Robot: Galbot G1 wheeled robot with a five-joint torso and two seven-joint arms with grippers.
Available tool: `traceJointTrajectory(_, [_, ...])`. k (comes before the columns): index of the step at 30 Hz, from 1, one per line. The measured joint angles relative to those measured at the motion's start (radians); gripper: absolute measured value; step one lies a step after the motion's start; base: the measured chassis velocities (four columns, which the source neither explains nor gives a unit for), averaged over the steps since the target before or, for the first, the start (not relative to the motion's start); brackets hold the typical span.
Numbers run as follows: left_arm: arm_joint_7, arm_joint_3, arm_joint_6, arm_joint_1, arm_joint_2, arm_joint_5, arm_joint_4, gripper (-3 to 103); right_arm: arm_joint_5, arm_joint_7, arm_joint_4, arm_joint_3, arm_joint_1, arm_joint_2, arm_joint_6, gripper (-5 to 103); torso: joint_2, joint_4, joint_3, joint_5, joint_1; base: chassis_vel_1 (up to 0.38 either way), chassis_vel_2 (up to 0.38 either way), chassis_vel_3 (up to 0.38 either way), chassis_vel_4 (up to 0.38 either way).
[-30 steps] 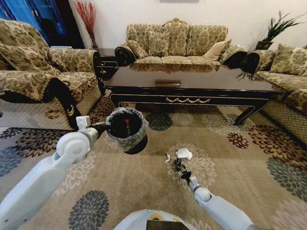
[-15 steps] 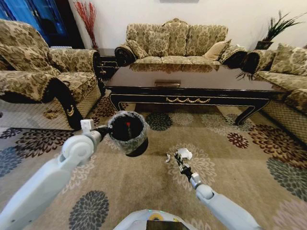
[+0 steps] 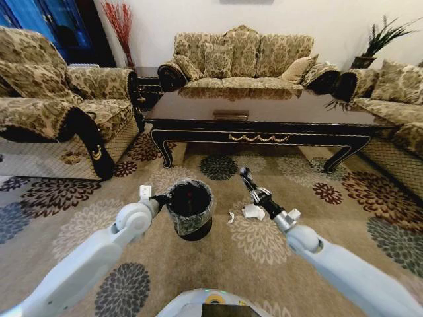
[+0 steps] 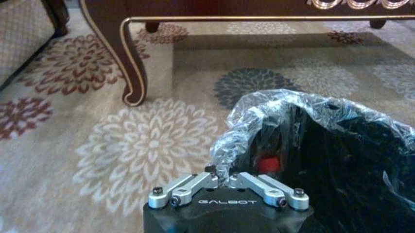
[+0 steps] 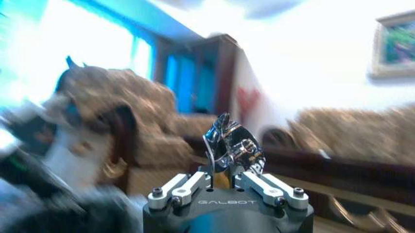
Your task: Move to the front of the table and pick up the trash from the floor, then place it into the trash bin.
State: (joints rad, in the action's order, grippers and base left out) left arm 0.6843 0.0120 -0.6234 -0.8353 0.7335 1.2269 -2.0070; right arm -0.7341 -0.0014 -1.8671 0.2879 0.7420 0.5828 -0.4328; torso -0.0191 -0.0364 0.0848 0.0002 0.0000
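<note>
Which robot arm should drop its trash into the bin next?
The right, probably. Its tool is raised with a shiny scrap pinched in it, close beside the trash bin. The left tool is busy gripping the bin's rim.

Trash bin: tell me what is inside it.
Inside the trash bin, beneath its plastic liner, a small red item shows, perhaps a cap. The dark interior and the liner's folds hide the rest. The left gripper grips the rim.
</note>
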Motion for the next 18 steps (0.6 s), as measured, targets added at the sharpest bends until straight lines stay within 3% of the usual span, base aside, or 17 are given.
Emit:
traceJointTrajectory(8, [-0.029, -0.120, 0.019, 0.199, 0.073, 0.007, 0.123, 4, -0.004, -0.089, 0.027, 0.186, -0.157, 0.016, -0.064, 14, 0.000, 0.0009, 0.000, -0.0002, 0.000, 0.000, 0.000, 0.000, 0.000])
traceJointTrajectory(13, [-0.035, -0.162, 0.020, 0.278, 0.121, 0.024, 0.181, 4, 0.026, -0.093, 0.116, 0.278, -0.195, 0.075, -0.080, 14, 0.000, 0.0005, 0.000, 0.0000, 0.000, 0.000, 0.000, 0.000, 0.000])
traceJointTrajectory(18, [-0.035, -0.171, 0.020, 0.295, 0.135, 0.039, 0.179, 4, 0.043, -0.074, 0.192, 0.302, -0.216, 0.118, -0.086, 14, 0.000, 0.0003, 0.000, 0.0000, 0.000, 0.000, 0.000, 0.000, 0.000])
